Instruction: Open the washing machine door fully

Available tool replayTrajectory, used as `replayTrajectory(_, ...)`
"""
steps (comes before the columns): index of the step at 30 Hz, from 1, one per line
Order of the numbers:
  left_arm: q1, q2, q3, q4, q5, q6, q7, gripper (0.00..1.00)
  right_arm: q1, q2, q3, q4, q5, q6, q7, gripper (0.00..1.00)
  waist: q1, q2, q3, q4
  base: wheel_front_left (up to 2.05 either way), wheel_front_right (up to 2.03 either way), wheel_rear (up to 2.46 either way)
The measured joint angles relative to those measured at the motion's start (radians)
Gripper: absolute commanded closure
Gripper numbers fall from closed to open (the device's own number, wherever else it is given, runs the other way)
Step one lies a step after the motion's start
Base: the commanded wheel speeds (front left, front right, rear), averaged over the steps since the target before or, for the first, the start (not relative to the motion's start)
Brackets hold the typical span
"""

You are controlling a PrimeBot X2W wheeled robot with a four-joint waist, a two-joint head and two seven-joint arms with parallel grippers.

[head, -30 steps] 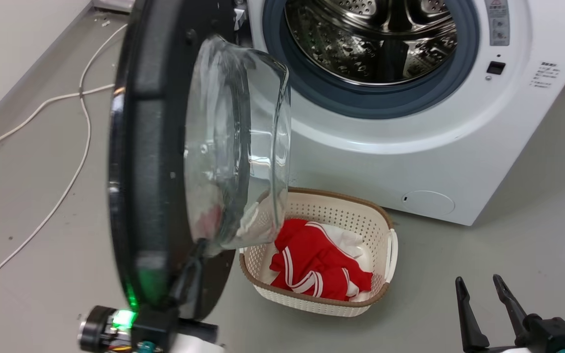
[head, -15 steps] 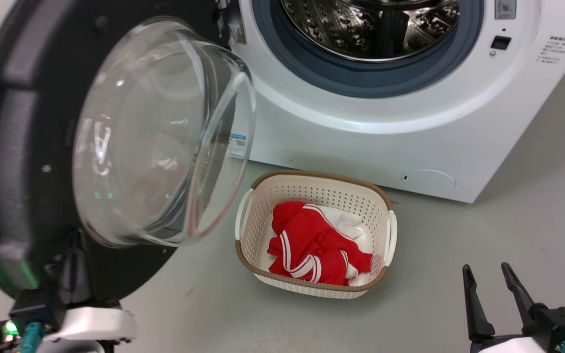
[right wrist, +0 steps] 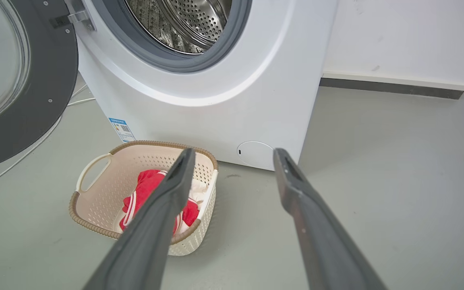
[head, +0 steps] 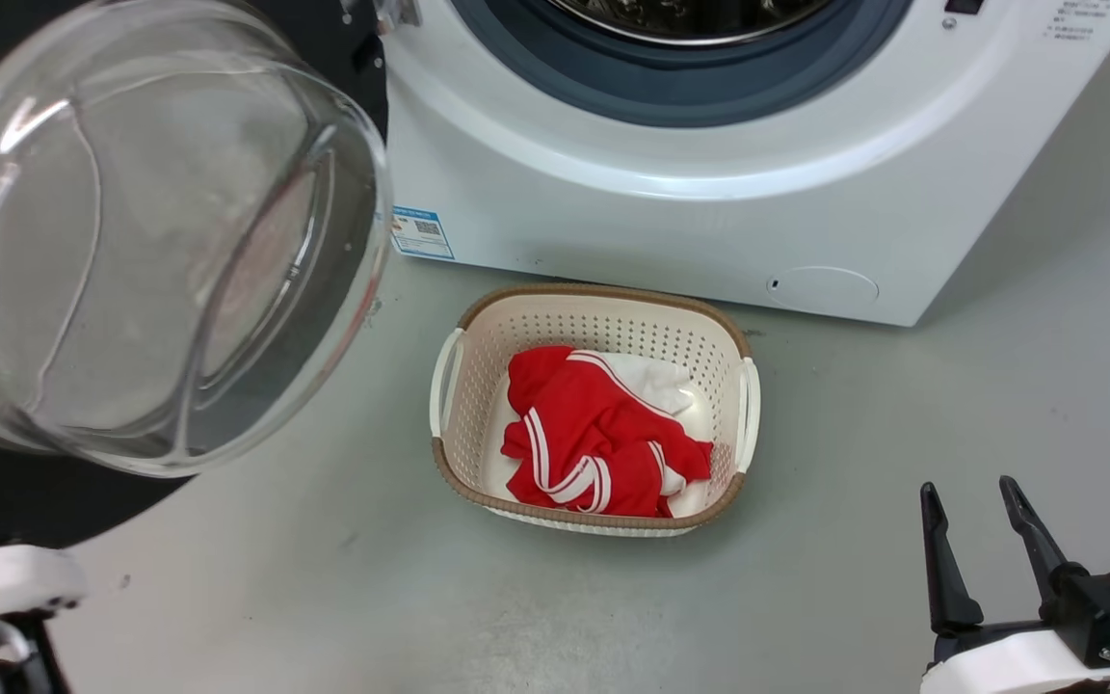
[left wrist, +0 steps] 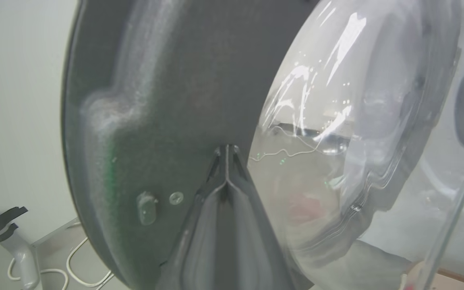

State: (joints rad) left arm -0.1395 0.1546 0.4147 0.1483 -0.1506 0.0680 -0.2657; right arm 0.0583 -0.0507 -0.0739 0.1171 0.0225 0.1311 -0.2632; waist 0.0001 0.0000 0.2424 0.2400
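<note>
One washing machine door (head: 131,241), wide; one basket (head: 594,294); left end effector (left wrist: 226,151) closed; right end effector (head: 969,487) spread

The head camera looks steeply down from above onto the floor (head: 343,598) before the washing machine (head: 671,212). The machine's lower front crosses the top edge. The laundry basket (head: 594,290) lies at centre, and the right claw (head: 969,487) rises at lower right. The glass bowl of the washing machine door (head: 131,241) stands very near the lens at upper left.

The left wrist camera sits close against the door's inner face, looking along the left claw (left wrist: 226,150).

The right wrist camera sits low and further back, facing the machine's front, tilted slightly downward. It shares the basket, blue sticker (head: 423,231) and round filter cover (head: 823,289) with the head view.
</note>
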Motion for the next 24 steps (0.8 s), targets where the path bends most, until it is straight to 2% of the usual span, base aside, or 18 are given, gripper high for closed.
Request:
replayTrajectory(9, -0.088, 0.057, 0.128, 0.094, 0.018, -0.039, 0.0, 1.0, -0.019, 0.0, -0.001, -0.002, -0.007, 0.0, 0.0, 0.0, 0.0, 0.0, 0.044, -0.026, 0.0, 0.0, 0.0)
replayTrajectory(17, -0.176, 0.147, 0.197, 0.213, 0.034, -0.077, 0.0, 1.0, -0.041, 0.0, -0.001, -0.003, -0.015, 0.0, 0.0, 0.0, 0.0001, 0.0, 0.07, -0.049, 0.0, 0.0, 0.0)
replayTrajectory(24, -0.216, 0.186, 0.244, 0.288, 0.042, -0.093, 0.0, 1.0, -0.044, 0.0, -0.003, -0.004, -0.015, 0.0, 0.0, 0.0, 0.0, 0.0, 0.078, -0.068, 0.0, 0.0, 0.0)
